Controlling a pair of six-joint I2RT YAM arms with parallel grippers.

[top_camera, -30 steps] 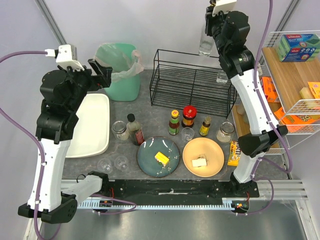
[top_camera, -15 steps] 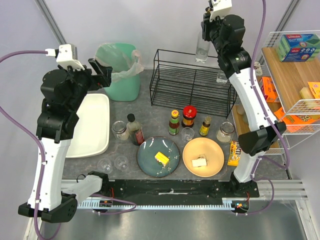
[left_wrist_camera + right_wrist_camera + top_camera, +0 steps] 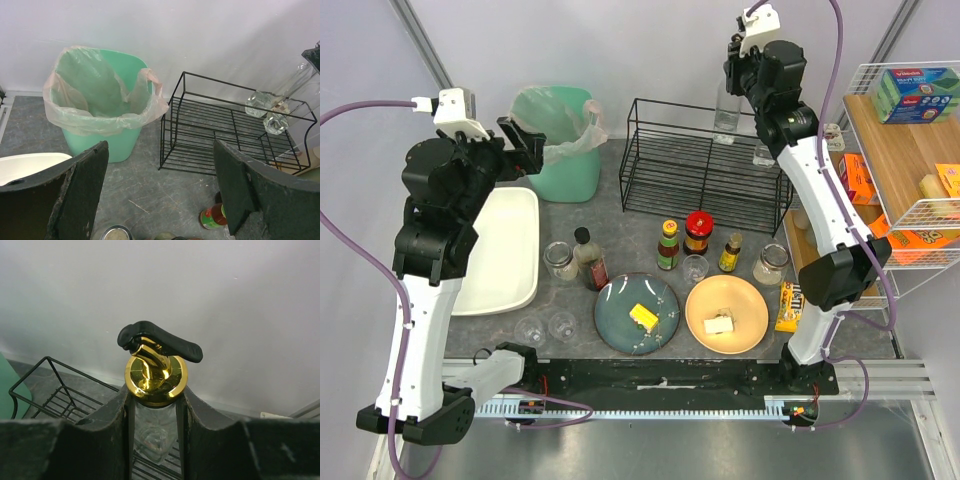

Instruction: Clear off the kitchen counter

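My right gripper (image 3: 735, 72) (image 3: 155, 402) is shut on a clear glass bottle (image 3: 725, 110) (image 3: 156, 375) with a gold cap and a black pour spout. It holds the bottle upright by the neck, above the back edge of the black wire rack (image 3: 705, 165) (image 3: 225, 130). Another clear glass (image 3: 764, 153) bottle stands in the rack's right end. My left gripper (image 3: 525, 145) (image 3: 160, 190) hangs open and empty over the dark grey kitchen counter (image 3: 620, 235) (image 3: 135, 185), near the green bin.
A green bin (image 3: 560, 140) with a liner stands back left, a white tub (image 3: 505, 250) at the left. Sauce bottles (image 3: 698, 232), jars (image 3: 560, 260), small glasses (image 3: 545, 328), a blue plate (image 3: 620, 325) and an orange plate (image 3: 750, 300) fill the front. A wire shelf (image 3: 910, 170) stands right.
The right arm has brought the bottle slightly lower and leftward over the rack's back edge. The left arm has not moved.
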